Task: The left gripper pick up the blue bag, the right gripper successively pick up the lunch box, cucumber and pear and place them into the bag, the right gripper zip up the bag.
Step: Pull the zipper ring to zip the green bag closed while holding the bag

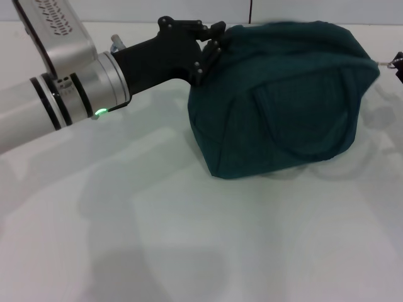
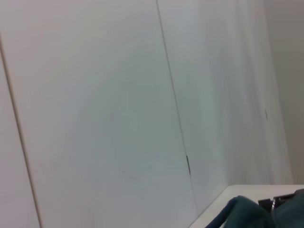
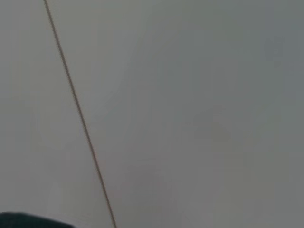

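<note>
Left gripper (image 1: 214, 47) clamped on bag (image 1: 283, 100) end, zip step.
Bag sits on table (image 1: 189, 239), bulging (looks full); right gripper (image 1: 397, 61) at far end, state unclear. Risk: left pinch slips off fabric, bag sags, zipper jams.

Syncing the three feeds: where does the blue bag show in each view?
Head view: blue bag sits upper right on the white table, left gripper at its top left end.
Left wrist view: only a strip of the bag at the bottom right edge.
Right wrist view: a dark sliver at the bottom left corner, probably the bag.
Shared landmark: the bag's dark teal fabric.
</note>
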